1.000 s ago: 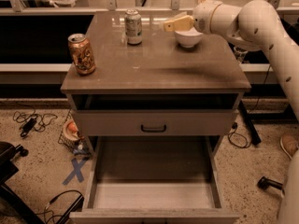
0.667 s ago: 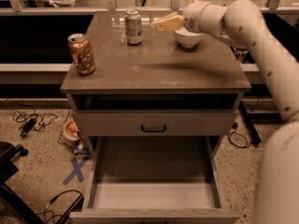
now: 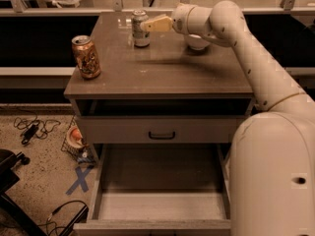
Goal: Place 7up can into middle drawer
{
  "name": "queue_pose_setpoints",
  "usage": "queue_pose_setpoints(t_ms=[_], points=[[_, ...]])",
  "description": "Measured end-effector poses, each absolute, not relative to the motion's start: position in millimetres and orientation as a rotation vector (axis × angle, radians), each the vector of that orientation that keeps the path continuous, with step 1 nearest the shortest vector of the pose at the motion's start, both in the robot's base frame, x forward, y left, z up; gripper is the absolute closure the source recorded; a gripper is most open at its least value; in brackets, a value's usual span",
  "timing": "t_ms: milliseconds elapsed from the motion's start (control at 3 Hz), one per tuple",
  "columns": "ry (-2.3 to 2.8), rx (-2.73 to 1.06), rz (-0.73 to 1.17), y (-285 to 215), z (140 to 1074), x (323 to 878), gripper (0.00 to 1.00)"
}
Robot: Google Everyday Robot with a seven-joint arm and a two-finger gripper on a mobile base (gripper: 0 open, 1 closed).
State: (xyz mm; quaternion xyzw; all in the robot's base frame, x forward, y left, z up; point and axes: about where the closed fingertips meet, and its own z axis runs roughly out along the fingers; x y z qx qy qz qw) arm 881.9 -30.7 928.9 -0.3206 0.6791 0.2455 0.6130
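The 7up can (image 3: 138,29) stands upright at the back of the cabinet top (image 3: 162,73). My gripper (image 3: 147,26) has come in from the right at can height. Its tan fingers (image 3: 156,23) are open, and the near one overlaps the can's right side. The can stands on the top and is not lifted. The middle drawer (image 3: 95,191) is pulled out wide open below, and its pale floor is bare. It sits low in front of the cabinet, far below the gripper.
An orange-brown patterned can (image 3: 86,57) stands at the top's left edge. A white bowl (image 3: 197,42) sits behind my wrist. A closed drawer front with a black handle (image 3: 161,134) is above the open drawer. Cables and a blue tape cross (image 3: 78,180) lie on the floor at left.
My gripper has moved left along the back of the top, from over the white bowl to the 7up can's right side. The cans and drawer have not moved.
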Motion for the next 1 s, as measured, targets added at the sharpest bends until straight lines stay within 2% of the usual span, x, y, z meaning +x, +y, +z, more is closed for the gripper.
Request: queue_pose_setpoints(t_ms=[667, 1000], points=[[1.564, -0.731, 0.66, 10.9, 914.9, 900.0, 0.0], [1.564, -0.724, 0.676, 26.8, 901.8, 915.4, 0.26]])
